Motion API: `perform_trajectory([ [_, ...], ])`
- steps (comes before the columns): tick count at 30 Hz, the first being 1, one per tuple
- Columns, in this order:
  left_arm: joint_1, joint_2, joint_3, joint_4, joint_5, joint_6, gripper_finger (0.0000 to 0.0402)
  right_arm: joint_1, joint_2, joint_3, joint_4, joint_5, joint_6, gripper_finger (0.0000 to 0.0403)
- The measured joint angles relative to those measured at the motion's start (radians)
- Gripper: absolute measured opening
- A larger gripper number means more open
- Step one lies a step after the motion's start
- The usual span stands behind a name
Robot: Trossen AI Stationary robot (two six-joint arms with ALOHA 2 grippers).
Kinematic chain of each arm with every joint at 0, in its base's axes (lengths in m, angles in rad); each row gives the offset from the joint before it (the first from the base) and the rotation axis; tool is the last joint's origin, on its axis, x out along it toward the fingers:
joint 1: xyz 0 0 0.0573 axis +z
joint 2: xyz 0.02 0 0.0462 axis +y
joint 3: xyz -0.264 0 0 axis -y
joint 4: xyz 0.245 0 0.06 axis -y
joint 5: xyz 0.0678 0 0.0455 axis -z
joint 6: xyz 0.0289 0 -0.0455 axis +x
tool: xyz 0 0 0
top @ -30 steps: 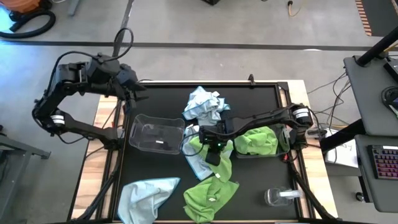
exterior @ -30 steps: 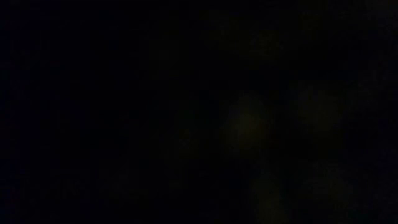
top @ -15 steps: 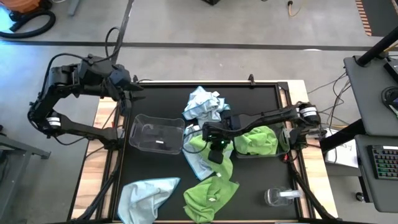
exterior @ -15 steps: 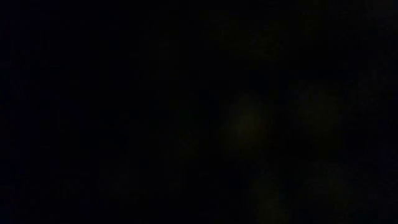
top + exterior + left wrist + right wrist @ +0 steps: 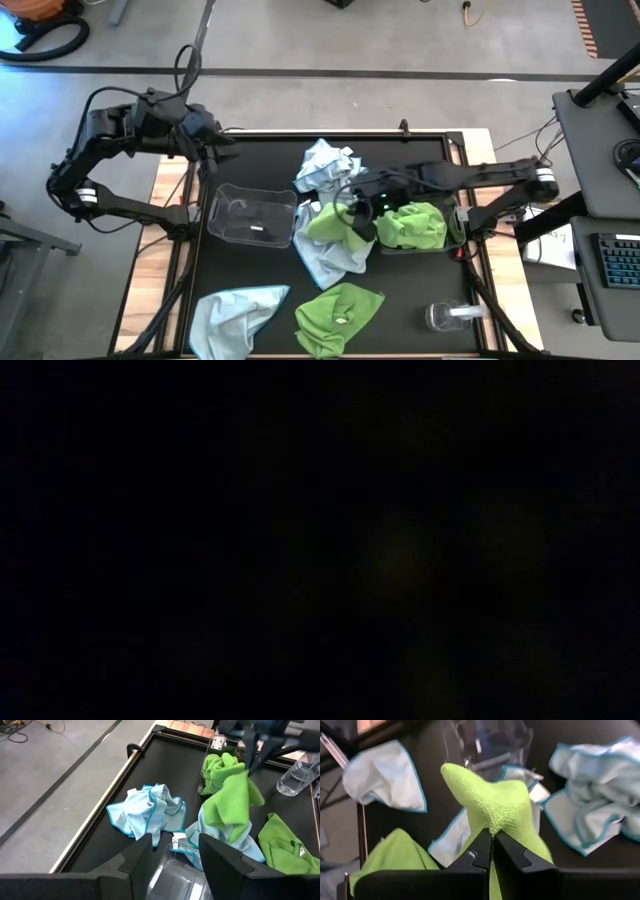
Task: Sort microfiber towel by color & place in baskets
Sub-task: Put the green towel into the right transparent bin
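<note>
My right gripper [image 5: 360, 212] is shut on a lime green towel [image 5: 330, 224] over the middle of the table, just left of the right basket [image 5: 462, 226], which holds another green towel [image 5: 415, 226]. The held towel also shows in the left wrist view [image 5: 232, 805]. The left basket [image 5: 250, 216] is clear and holds no cloth. My left gripper [image 5: 175, 857] is open, hovering off the table's far left corner [image 5: 205, 152]. Pale blue towels lie at the far middle [image 5: 325, 166], under the held one [image 5: 322, 262] and at the near left [image 5: 235, 310]. The low view is dark. My right gripper pinches a bunched fold [image 5: 492, 826] of the green towel between its two fingers [image 5: 479, 851], coming slanting down from the table's right. The towel hangs below the fingers [image 5: 254, 756], and its lower end [image 5: 231, 836] reaches down to the pale blue towel beneath.
A third green towel [image 5: 340, 316] lies crumpled at the near middle. A small clear round container [image 5: 450, 316] lies at the near right. The black mat has a raised frame [image 5: 330, 133] along the far edge.
My right gripper has moved up and toward the table's right, after closing on the green towel. The towel, which lay spread over the pale blue one, is drawn up into a hanging bunch and has uncovered much of the blue cloth. My left arm has stayed in place.
</note>
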Motion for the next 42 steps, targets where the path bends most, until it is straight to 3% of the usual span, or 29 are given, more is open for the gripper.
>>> perform_trajectory([
  [8, 0.0, 0.006, -0.028, 0.015, -0.006, -0.004, 0.0146, 0.0, -0.099, 0.0, -0.002, 0.028, 0.002, 0.0009],
  [18, 0.0, 0.006, -0.028, 0.023, -0.107, -0.018, 0.0146, 0.001, -0.199, 0.051, -0.007, 0.028, -0.017, 0.0009],
  [42, 0.0, 0.007, -0.029, 0.084, -0.132, -0.024, 0.0146, 0.0, -0.389, 0.26, -0.758, 0.079, 0.072, 0.0008],
])
